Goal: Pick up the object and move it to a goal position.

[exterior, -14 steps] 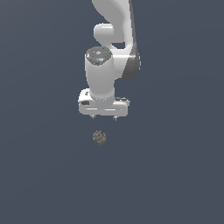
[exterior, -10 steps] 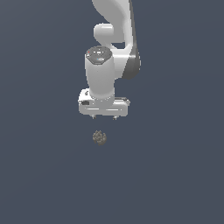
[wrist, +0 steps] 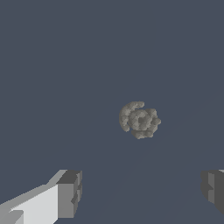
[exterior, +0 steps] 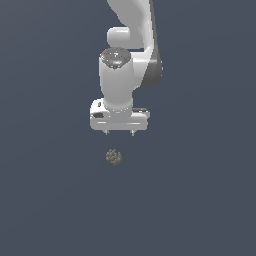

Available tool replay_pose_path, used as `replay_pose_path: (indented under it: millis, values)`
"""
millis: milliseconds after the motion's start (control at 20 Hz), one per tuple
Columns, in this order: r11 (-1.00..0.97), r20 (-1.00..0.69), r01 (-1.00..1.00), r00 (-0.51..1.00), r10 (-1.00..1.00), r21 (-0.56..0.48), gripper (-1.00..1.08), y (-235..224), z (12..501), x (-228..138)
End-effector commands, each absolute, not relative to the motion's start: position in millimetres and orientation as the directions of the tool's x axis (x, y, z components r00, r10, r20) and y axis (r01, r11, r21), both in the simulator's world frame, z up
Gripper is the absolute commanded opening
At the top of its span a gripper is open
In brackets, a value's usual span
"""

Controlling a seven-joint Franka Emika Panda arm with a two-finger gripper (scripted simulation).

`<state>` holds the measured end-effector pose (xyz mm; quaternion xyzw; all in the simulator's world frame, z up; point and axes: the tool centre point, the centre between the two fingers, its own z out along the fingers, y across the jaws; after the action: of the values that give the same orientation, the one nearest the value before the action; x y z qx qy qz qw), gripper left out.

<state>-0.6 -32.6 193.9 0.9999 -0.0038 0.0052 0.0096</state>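
The object (exterior: 114,157) is a small bumpy grey-brown ball lying on the dark grey floor, just below the white gripper (exterior: 119,133) in the exterior view. In the wrist view the object (wrist: 139,120) sits ahead of the gripper (wrist: 142,192), off the line between the two fingertips (wrist: 70,192). The jaws stand wide apart with nothing between them. The gripper hangs above the object and does not touch it.
A plain dark grey surface (exterior: 200,200) spreads all around. The white arm (exterior: 132,30) rises from the gripper toward the top of the exterior view.
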Motion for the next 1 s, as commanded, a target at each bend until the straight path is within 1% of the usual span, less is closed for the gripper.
replay_pose_path:
  millis: [0, 450, 950]
  values:
    - [-1.0, 0.01, -0.007, 1.0, -0.007, 0.02, 1.0, -33, 194, -1]
    - [-0.998, 0.007, 0.054, 0.998, 0.055, 0.021, 1.0, -35, 189, 2]
    - [-0.971, -0.001, 0.24, 0.971, 0.24, 0.023, 1.0, -41, 173, 9]
